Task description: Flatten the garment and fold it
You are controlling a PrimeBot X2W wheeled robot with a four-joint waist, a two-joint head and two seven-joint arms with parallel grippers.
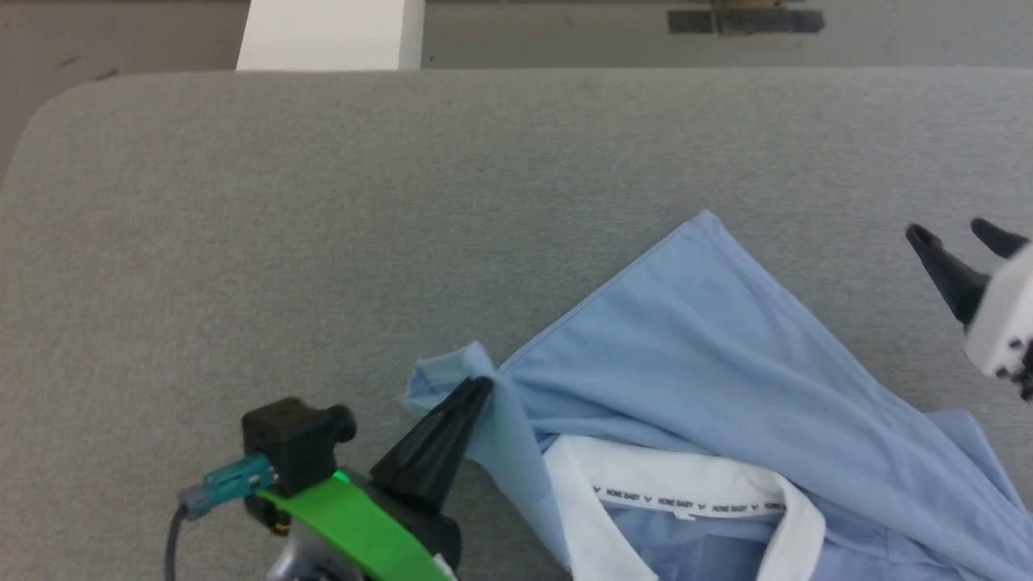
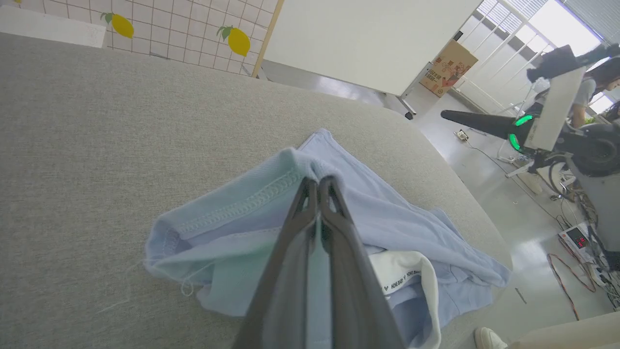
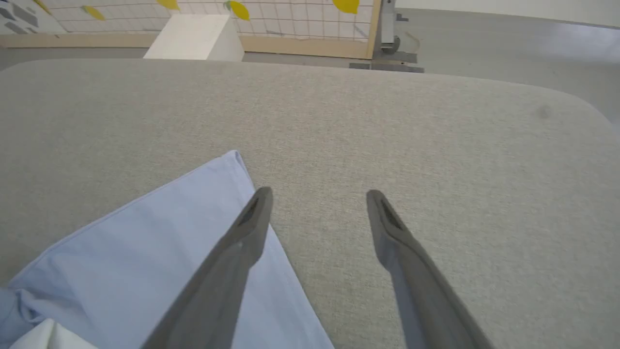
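Note:
The garment [image 1: 710, 363] is a light blue shirt with a white collar, lying rumpled on the grey padded table [image 1: 323, 226] at the lower right of the head view. My left gripper [image 1: 476, 387] is shut on a bunched sleeve edge at the garment's left end; the left wrist view shows its closed tips [image 2: 317, 183] pinching the stitched hem of the garment [image 2: 232, 213]. My right gripper [image 1: 960, 234] hovers open at the right edge, apart from the cloth. In the right wrist view its fingers [image 3: 252, 218] stand wide above the garment's [image 3: 160, 242] far corner and bare table.
A white box [image 1: 331, 32] stands beyond the table's far edge. Bare grey surface stretches across the left and far half of the table. In the left wrist view a person [image 2: 588, 89] and cables on the floor [image 2: 566, 271] lie off the table's side.

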